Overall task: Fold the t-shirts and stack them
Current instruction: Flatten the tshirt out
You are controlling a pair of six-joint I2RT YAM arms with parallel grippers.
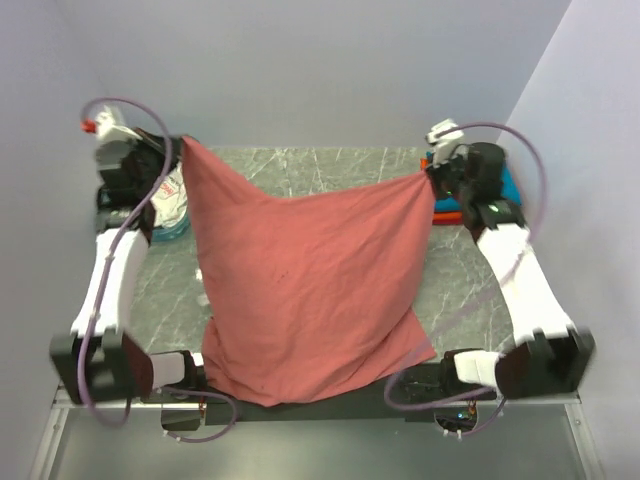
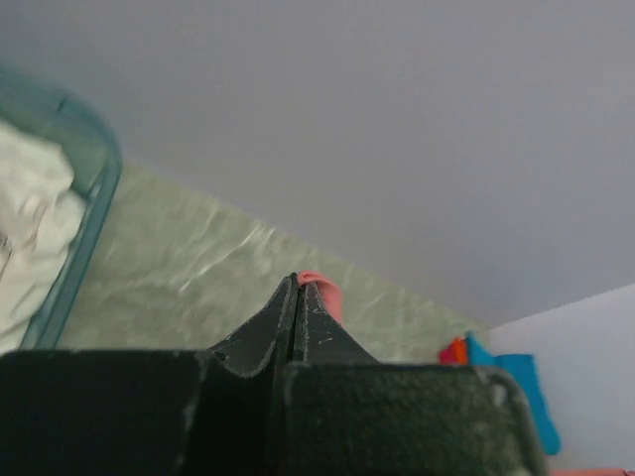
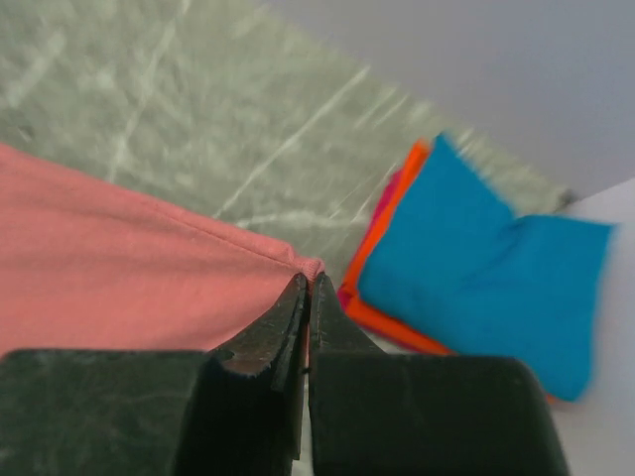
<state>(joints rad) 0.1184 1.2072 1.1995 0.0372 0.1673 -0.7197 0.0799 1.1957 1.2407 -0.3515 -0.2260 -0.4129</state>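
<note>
1. The left gripper [image 2: 298, 285] has its jaws pressed flat together on one corner of the dusty-red t-shirt [image 1: 300, 290]. Only a small nub of cloth shows past the tips. With so shallow a bite, any extra pull could let the corner slide out.
2. The right gripper [image 3: 306, 283] is closed the same way on the opposite corner, with the hem pinched at the very tips. It carries the same risk of slipping.
3. The shirt hangs stretched between the two grippers and sags in the middle. Its lower end drapes over the near edge of the tabletop [image 1: 320, 165], between the arm bases. If the arms spread further, a corner may be torn free. If they lower unevenly, the cloth would likely bunch, and the trailing end could catch on the bases.
4. Just beyond the right gripper, on its outer side, the folded teal-blue t-shirt [image 3: 476, 268] lies on the orange t-shirt [image 3: 389, 213]. A swing of that arm or of the cloth could knock this stack askew.
5. Below the left gripper, on its outer side, stands the teal plastic basket [image 2: 94, 188]. The red shirt's edge could snag on its rim.
</note>
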